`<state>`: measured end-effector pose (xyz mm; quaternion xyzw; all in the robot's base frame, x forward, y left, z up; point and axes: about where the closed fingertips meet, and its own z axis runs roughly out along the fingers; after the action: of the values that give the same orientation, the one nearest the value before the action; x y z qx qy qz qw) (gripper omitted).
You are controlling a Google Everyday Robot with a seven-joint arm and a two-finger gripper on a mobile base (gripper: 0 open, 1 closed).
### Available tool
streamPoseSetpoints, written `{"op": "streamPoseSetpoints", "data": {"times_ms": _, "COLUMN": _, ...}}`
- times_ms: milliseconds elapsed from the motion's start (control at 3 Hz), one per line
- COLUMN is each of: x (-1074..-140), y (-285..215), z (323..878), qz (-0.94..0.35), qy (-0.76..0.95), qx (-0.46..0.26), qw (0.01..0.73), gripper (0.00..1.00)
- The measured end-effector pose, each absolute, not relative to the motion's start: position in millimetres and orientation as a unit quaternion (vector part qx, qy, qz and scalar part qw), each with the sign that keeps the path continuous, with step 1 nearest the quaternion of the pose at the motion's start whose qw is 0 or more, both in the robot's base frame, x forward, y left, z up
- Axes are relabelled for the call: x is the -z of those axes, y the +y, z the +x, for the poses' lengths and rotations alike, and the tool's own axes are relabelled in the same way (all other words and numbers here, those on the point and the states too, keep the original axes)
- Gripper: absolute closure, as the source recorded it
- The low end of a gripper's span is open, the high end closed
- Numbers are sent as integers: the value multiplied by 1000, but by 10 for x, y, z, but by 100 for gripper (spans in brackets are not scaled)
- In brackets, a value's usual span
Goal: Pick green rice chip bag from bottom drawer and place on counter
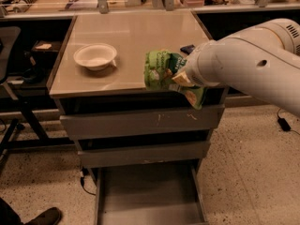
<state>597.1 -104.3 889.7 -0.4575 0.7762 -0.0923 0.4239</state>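
Your end effector (182,78) is at the near right edge of the table (136,32), mostly hidden behind the white arm (248,64), and it is clamped on the bag (160,70). The bag hangs over that near edge, to the right of the bowl (95,56). Below, the bottom drawer (147,196) stands pulled out. A dark wrapper (187,48) peeks out just beyond the arm.

One bowl (95,56), one dark wrapper (187,48), three drawers (147,191), one green rice chip bag (161,69), one end effector (182,78) at the desk (136,32) edge.
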Motion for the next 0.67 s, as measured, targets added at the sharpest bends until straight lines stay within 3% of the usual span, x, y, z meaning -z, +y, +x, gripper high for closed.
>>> {"op": "streamPoseSetpoints", "data": {"times_ms": 667, "x": -9098, "y": -955, "z": 6878, "qz": -481, "qy": 763, "qx": 87, "qw": 423, "gripper": 100}}
